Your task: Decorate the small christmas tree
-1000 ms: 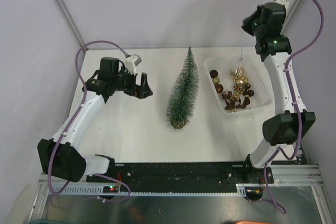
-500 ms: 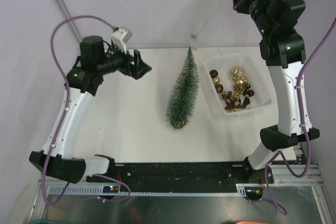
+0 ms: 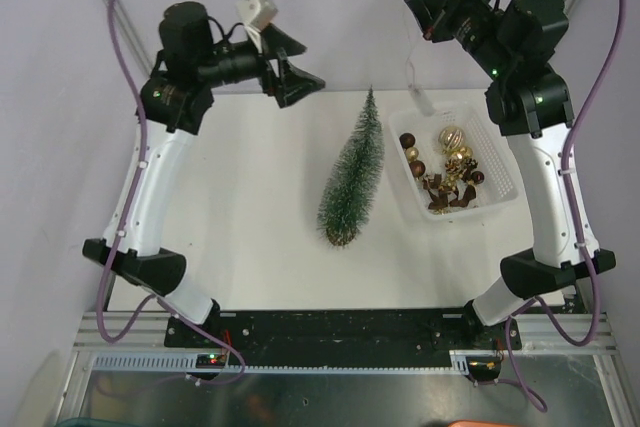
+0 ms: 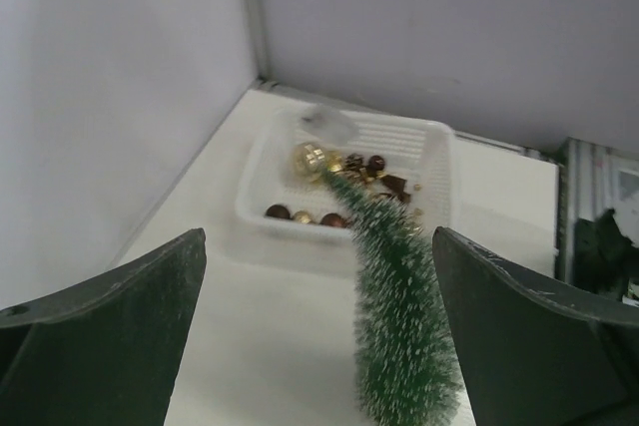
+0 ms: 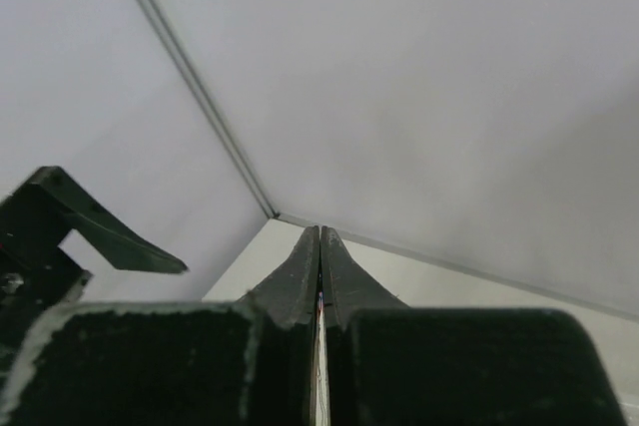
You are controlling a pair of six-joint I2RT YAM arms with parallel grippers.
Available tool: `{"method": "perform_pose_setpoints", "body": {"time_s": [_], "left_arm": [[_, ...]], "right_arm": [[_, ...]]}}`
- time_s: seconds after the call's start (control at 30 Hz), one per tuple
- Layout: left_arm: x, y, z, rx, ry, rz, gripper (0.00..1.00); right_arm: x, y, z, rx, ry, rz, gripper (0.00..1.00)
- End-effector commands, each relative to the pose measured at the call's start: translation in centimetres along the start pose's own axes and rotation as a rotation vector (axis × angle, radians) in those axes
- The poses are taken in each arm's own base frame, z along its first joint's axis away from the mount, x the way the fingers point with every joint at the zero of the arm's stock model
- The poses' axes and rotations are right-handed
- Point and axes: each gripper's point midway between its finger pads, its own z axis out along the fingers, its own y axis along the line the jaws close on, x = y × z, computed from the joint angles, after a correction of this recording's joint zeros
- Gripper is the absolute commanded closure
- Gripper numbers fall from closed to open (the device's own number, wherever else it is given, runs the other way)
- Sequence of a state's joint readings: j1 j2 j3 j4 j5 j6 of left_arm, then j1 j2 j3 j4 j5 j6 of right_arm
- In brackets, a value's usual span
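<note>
Left gripper [image 3: 308,65] jaws wide apart, empty. Right gripper [image 3: 414,13] pinched on thread of pale ornament [image 3: 421,99] dangling above white basket [image 3: 503,157]. One small christmas tree [image 3: 350,182], one basket.

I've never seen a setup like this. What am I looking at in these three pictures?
Two robot arms stand at the near edge of a white table. One picture looks down from above; the other two come from a camera on each wrist. On the table a small green tree stands beside a white basket of brown and gold baubles. The left gripper is raised, open and empty. The right gripper, also raised, is shut on a thin thread with a small pale thing dangling from it.
</note>
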State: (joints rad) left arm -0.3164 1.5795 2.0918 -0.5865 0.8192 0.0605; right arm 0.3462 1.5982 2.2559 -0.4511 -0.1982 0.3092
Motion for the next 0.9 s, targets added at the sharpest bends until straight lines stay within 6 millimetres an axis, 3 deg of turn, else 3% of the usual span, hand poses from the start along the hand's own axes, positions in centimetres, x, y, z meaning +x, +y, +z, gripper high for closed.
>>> {"method": "perform_pose_setpoints", "body": {"time_s": [0.0,0.13,0.23,0.4,0.7,0.87], "left_arm": [[-1.9,-5.5,2.0,0.229,-0.056,0.167,0.0],[-1.4,-7.6,4.2,0.334,-0.064,0.203,0.0],[-0.9,-7.8,5.8,0.363,-0.067,0.213,0.0],[-1.6,-5.7,8.3,0.238,-0.092,0.287,0.0],[-3.8,-3.8,11.8,0.135,-0.161,0.374,0.0],[-3.7,-3.8,12.8,0.143,-0.176,0.36,0.14]], "right_arm": [[-3.9,3.7,-2.5,-0.137,-0.108,-0.055,1.0],[-3.5,4.2,-2.7,-0.174,-0.101,-0.064,1.0],[-3.3,4.6,-2.7,-0.196,-0.092,-0.072,1.0],[-3.5,5.3,-3.0,-0.233,-0.096,-0.084,1.0],[-3.9,6.2,-3.5,-0.281,-0.113,-0.083,1.0],[-4.2,6.8,-4.2,-0.308,-0.121,-0.09,1.0]]}}
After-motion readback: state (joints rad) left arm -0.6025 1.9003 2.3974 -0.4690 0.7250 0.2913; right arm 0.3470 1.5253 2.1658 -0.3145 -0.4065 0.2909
